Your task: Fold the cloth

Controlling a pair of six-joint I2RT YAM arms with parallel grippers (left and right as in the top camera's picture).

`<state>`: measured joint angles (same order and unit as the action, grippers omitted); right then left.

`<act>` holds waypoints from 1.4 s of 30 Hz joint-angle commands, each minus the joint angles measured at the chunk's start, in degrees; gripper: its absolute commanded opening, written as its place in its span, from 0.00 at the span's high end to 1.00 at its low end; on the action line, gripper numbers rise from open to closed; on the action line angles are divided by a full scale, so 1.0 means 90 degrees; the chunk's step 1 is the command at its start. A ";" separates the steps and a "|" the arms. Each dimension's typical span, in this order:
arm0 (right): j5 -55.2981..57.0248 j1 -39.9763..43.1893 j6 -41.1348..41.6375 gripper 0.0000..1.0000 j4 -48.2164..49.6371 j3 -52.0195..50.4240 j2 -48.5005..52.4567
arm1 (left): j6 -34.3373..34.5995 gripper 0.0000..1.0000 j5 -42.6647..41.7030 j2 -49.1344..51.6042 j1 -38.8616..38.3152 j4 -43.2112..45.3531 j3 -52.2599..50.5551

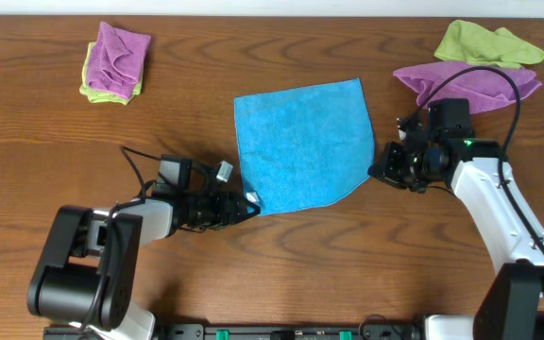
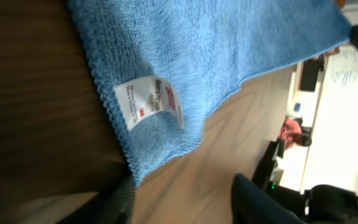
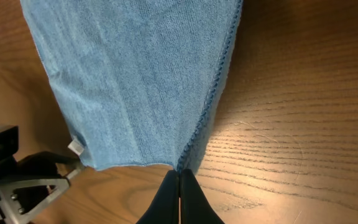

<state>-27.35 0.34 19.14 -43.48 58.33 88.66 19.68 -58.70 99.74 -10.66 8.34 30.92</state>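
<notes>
One blue cloth (image 1: 300, 142) lay spread near the middle of the table (image 1: 253, 283), its edges turned slightly askew to the table's edge. Its white tag (image 2: 149, 102) sat at the near-left corner, printed side showing.

The left gripper (image 1: 244, 210) lay low on the table at that tagged corner. In the left wrist view its two dark fingers (image 2: 253, 199) stood apart, with the corner's tip just beside one of them. They were partly open and nothing was clamped between them.

The right gripper (image 1: 381, 172) was at the cloth's near-right corner. In the right wrist view its fingers (image 3: 166, 199) were pressed together, and the hemmed corner ran straight down into their tips. The corner looked pinched there, and that side of the cloth was drawn toward the gripper.

Two piles lay well apart from the cloth along the far edge. At the far left, a purple cloth (image 1: 119, 52) sat bunched on top of a green cloth (image 1: 91, 90). At the far right, a second purple one (image 1: 470, 80) lay just in front of a second green one (image 1: 484, 42), touching it, close behind the right arm.
</notes>
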 commanded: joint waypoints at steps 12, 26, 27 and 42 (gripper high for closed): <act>-0.0085 -0.0041 0.0061 0.99 -0.0051 0.0002 0.0017 | 0.0102 0.50 0.0427 0.0440 0.0041 -0.0083 -0.0119; -0.0085 -0.0041 0.0058 0.98 -0.0080 0.0002 0.0017 | 0.0663 0.41 0.1243 0.0447 -0.0702 0.0223 -0.0119; -0.0085 -0.0041 0.0058 0.98 -0.0078 0.0002 0.0017 | 0.0699 0.41 0.1348 0.0447 -0.0724 0.0226 -0.0119; -0.0153 -0.0041 0.0058 0.98 -0.0078 0.0002 0.0017 | 0.1503 0.44 0.1273 0.0447 -0.0738 0.0481 -0.0119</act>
<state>-27.81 0.34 19.11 -44.10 58.33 88.66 30.92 -55.27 100.29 -17.37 13.41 32.10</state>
